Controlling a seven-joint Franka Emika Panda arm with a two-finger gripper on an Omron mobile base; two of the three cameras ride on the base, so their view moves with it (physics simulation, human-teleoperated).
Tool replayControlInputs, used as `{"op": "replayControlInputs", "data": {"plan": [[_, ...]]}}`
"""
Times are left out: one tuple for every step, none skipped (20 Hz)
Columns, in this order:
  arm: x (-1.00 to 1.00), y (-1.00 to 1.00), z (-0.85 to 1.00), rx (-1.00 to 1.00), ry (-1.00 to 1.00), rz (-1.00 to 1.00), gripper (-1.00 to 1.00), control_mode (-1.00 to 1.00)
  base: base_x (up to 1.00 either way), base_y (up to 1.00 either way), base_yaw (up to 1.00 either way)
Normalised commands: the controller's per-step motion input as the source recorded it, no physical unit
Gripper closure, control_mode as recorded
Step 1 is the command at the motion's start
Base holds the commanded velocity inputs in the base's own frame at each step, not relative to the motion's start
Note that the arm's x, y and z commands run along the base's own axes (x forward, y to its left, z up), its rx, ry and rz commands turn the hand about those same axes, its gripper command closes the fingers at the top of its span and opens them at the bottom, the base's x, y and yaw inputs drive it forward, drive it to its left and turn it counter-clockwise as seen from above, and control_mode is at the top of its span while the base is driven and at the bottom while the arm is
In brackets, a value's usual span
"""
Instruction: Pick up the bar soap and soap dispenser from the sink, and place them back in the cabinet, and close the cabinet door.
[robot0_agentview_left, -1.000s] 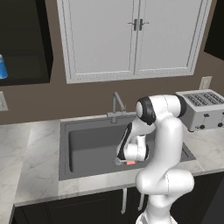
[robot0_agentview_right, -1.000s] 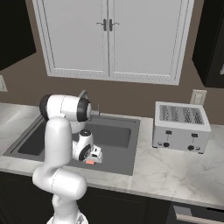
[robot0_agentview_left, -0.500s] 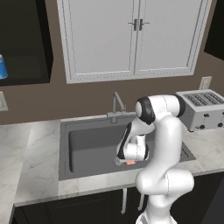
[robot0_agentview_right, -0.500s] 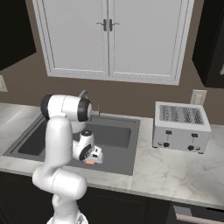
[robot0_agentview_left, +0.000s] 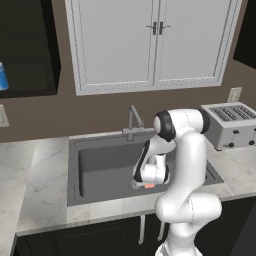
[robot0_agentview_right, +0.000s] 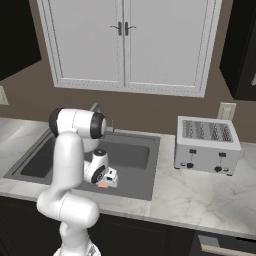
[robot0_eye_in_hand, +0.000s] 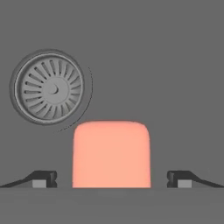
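Below | sink (robot0_agentview_left: 105, 170) dark grey | marble counter (robot0_agentview_left: 35, 185) | white doors (robot0_agentview_left: 150, 40)

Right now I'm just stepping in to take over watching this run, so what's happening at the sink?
The white arm is reaching down into the sink. Its pincer is open, one fingertip on each side of the orange-red bar soap, which lies flat on the basin floor beside the round drain. Nothing is gripped yet. The blue soap dispenser sits in the dark cabinet up left.

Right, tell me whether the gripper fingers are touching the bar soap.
Apart. The hand view shows grey sink floor on both sides between the fingertips and the bar soap.
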Motion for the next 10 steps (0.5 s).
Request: {"op": "replayControlInputs", "data": {"plan": [[0.0,0.0,-0.14,0.0,0.0,0.0,-1.0,-1.0,0.0,0.0,0.0],[0.0,0.0,-0.14,0.0,0.0,0.0,-1.0,-1.0,0.0,0.0,0.0],[0.0,0.0,-0.14,0.0,0.0,0.0,-1.0,-1.0,0.0,0.0,0.0],[0.0,0.0,-0.14,0.0,0.0,0.0,-1.0,-1.0,0.0,0.0,0.0],[0.0,0.0,-0.14,0.0,0.0,0.0,-1.0,-1.0,0.0,0.0,0.0],[0.0,0.0,-0.14,0.0,0.0,0.0,-1.0,-1.0,0.0,0.0,0.0],[0.0,0.0,-0.14,0.0,0.0,0.0,-1.0,-1.0,0.0,0.0,0.0],[0.0,0.0,-0.14,0.0,0.0,0.0,-1.0,-1.0,0.0,0.0,0.0],[0.0,0.0,-0.14,0.0,0.0,0.0,-1.0,-1.0,0.0,0.0,0.0],[0.0,0.0,-0.12,0.0,0.0,0.0,-1.0,-1.0,0.0,0.0,0.0]]}}
